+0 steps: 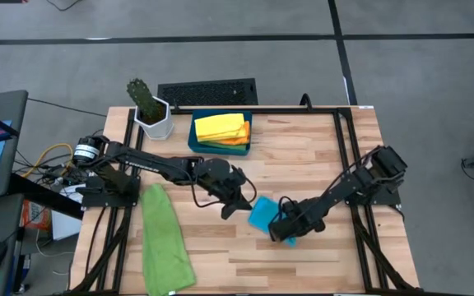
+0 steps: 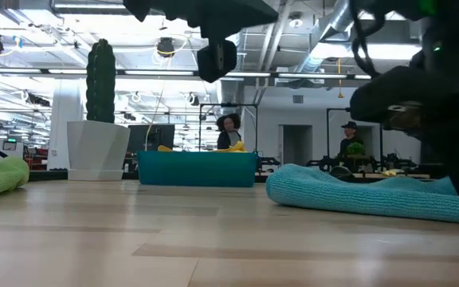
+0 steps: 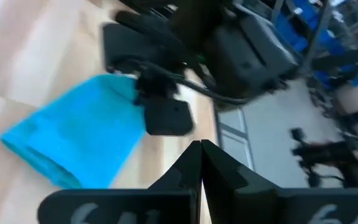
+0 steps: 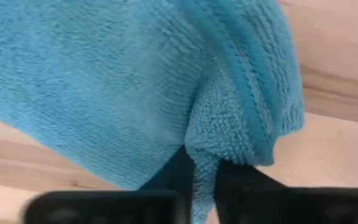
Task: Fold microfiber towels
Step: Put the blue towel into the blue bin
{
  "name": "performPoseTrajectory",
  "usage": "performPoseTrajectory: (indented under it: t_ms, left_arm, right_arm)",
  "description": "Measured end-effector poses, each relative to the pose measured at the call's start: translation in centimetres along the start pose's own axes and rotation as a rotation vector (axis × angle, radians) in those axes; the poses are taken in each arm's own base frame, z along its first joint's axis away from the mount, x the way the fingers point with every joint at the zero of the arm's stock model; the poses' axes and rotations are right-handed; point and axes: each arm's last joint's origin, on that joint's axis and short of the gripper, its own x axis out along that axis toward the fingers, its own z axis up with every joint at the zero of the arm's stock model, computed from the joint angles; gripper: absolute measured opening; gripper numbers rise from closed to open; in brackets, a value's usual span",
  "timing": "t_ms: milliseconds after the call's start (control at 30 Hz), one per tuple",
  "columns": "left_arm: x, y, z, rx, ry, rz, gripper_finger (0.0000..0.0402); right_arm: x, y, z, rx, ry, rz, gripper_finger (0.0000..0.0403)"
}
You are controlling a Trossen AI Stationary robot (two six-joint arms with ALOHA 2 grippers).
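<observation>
An open-plan robotics lab: exposed ceiling ducts [image 2: 293, 32], more arm rigs [image 2: 357, 163] behind, people [image 2: 229, 131] at benches.

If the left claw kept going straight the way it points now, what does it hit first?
Most likely the folded sky-blue towel, just ahead of the shut left claw. The right claw, pinching that towel's edge, sits right behind it. Depth is uncertain.

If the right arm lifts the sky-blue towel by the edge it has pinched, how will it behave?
Likely floppy: the sky-blue towel bunches and creases around the right gripper, whose jaws pinch its hem. It probably hangs and unfolds, since it lies loosely doubled. Its looped pile suggests little slipping.
</observation>
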Motion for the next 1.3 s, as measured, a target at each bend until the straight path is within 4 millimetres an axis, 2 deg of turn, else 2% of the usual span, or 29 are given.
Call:
performPoseTrajectory:
  t_ms: [67, 167, 333, 433, 600, 700, 833, 1067, 1233, 1300]
  left_arm:
    - [-0.2, -0.3, 0.0, -0.011, 0.024, -0.04, 0.0]
    - [-1.2, -1.2, 0.4, -0.017, 0.041, -0.114, 0.0]
    - [-4.7, -3.5, 1.3, -0.029, 0.046, -0.224, 0.0]
    - [-7.8, -5.2, 1.9, -0.012, -0.006, -0.235, 0.0]
    - [-13.1, -7.2, 2.1, 0.026, -0.141, -0.154, 0.0]
    - [-16.0, -7.9, 1.9, 0.052, -0.223, -0.077, 0.0]
    - [-18.8, -8.3, 1.4, 0.076, -0.327, 0.039, 0.0]
    - [-21.6, -8.8, 1.3, 0.06, -0.482, 0.147, 0.0]
    - [-22.1, -8.7, 1.1, 0.051, -0.507, 0.185, 0.0]
    - [-22.2, -8.6, 1.1, 0.043, -0.516, 0.218, 0.0]
  right_arm:
    - [-0.1, 0.2, 0.7, -0.058, 0.015, -0.002, 0.0024]
    - [-0.4, 0.5, 2.2, -0.154, 0.017, -0.005, 0.0023]
    - [-2.3, 1.7, 5.6, -0.278, -0.108, 0.036, 0.0023]
    - [-4.3, 2.4, 7.4, -0.311, -0.128, 0.087, 0.0023]
    - [-7.7, 3.1, 10.4, -0.363, -0.157, 0.175, 0.0023]
    - [-10.3, 3.3, 11.8, -0.399, -0.179, 0.211, 0.0023]
    - [-13.7, 3.5, 13.4, -0.468, -0.2, 0.211, 0.0023]
    - [-20.2, 4.4, 16.8, -0.609, -0.335, 0.337, 0.0023]
    - [-24.8, 3.5, 20.7, -0.62, -0.472, 0.425, 0.0023]
    - [-25.9, 3.0, 22.6, -0.608, -0.509, 0.467, 0.0023]
